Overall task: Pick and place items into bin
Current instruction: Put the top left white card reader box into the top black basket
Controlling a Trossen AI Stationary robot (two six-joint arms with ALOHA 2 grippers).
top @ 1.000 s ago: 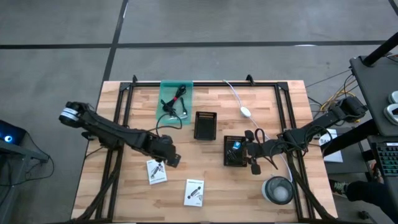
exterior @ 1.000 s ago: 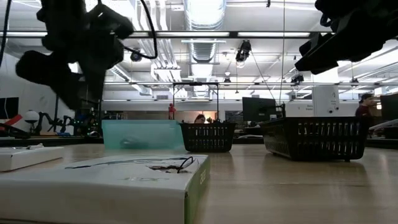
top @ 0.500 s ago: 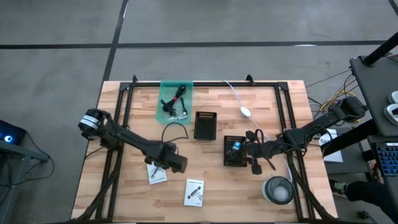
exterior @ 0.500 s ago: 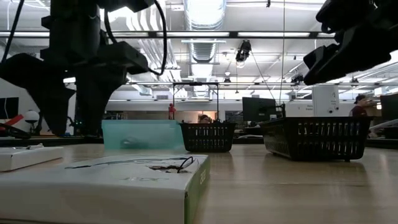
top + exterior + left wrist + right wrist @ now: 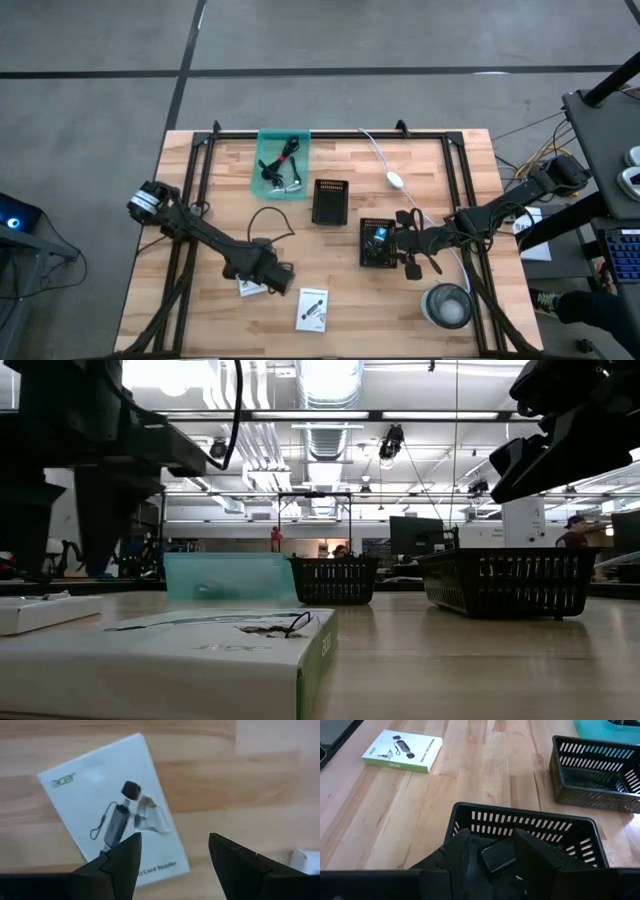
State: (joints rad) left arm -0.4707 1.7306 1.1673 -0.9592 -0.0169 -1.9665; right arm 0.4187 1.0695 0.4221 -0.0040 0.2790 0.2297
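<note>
A white printed packet (image 5: 110,810) lies flat on the wooden table, partly hidden under my left arm in the high view (image 5: 246,289). My left gripper (image 5: 172,852) hangs open just above the packet's near end, pointing down, and touches nothing. A second white packet (image 5: 312,309) lies to its right, nearer the table's front edge. My right gripper (image 5: 492,840) hovers over the black basket (image 5: 376,256) right of centre, with a small black block (image 5: 496,856) in the basket below its fingers. My right gripper has nothing between its two fingers, which slant down from the table's right side over the basket's inside. The fingers hide the block's right side.
A second black basket (image 5: 330,201) stands at mid-table, and a teal tray (image 5: 270,150) with coiled cables lies behind it. A round clear container (image 5: 447,305) is at the near right. A white oval on a cord (image 5: 394,179) lies at the far right.
My left gripper has gone toward the table's near edge and down until it stands over the white packet, rolling its wrist on the way. Its fingers have stayed open. The packet has not moved.
</note>
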